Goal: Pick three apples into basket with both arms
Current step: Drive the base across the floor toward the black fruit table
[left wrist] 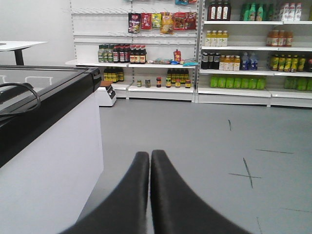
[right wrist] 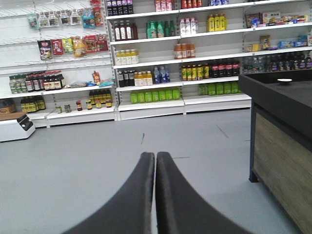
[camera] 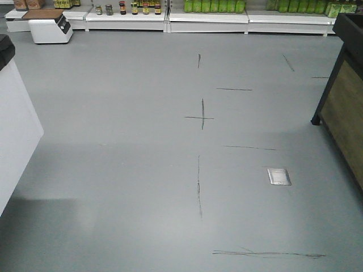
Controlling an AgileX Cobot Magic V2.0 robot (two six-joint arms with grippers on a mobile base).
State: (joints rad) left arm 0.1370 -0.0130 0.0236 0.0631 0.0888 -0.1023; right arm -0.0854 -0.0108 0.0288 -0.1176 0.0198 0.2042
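Black, pressed together, empty: left gripper (left wrist: 149, 156) and right gripper (right wrist: 155, 157), levelled over grey floor (camera: 125, 170) toward far shelves (left wrist: 234, 91); likely tucked for driving, apples and basket nowhere visible.

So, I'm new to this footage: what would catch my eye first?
White shelves packed with bottles and jars line the back wall, a row of green bottles low down. Before them spreads a grey floor with a black cross, a white chest freezer with black rim on the left, a dark wood-panelled counter on the right. The left pincer and right pincer, both black, are shut.
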